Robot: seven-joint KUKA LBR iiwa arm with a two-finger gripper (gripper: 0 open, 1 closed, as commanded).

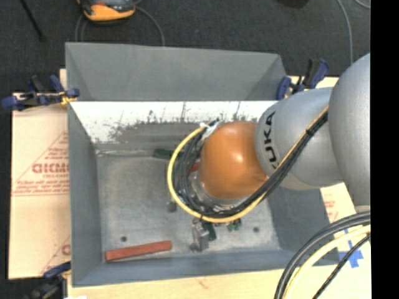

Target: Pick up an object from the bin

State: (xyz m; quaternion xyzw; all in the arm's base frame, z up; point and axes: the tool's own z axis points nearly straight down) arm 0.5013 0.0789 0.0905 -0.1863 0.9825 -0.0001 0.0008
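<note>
Risk: the claw (200, 237), low near the bin (124, 192) floor and open or closed we cannot tell, may knock the small green bits (232, 227) just right of it aside and grasp nothing, with the flat red bar (138, 251) lying off to its left

You see a silver-grey arm (324, 136) with smooth, rounded casings and dark "KUKA" lettering (269, 143) just beside the orange cover (227, 161). That cover is a glossy domed shell. A yellow cable (169, 173) and black cables (184, 167) loop round the orange cover's rim. Just below the cover, your tool (201, 237) is small grey metal.
</note>
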